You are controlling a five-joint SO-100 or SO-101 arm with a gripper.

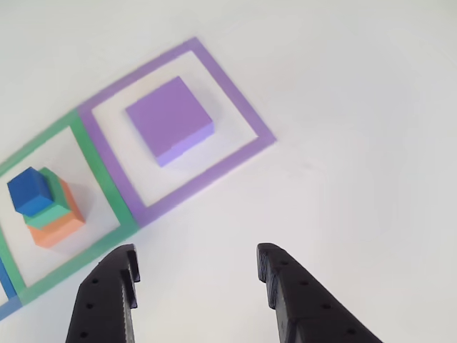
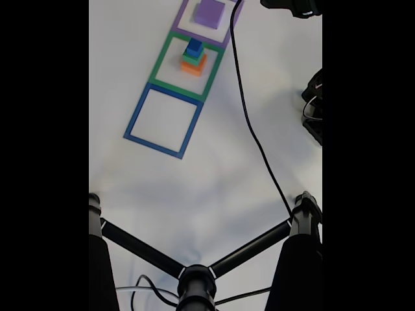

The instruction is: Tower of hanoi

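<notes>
In the other view, the gripper (image 1: 198, 275) hangs released over bare white table (image 1: 357, 143), fingers apart and holding nothing. The purple slab (image 1: 170, 118) lies flat inside the purple tape square (image 1: 246, 114), corners turned diagonally. Beside it, in the green tape square (image 1: 107, 187), stand the orange block (image 1: 61, 225), green block (image 1: 51, 211) and blue cube (image 1: 30, 191), stacked.

In the fixed view, the stack (image 2: 194, 57) sits mid-row; the blue tape square (image 2: 163, 121) holds nothing. No writing is legible.
</notes>
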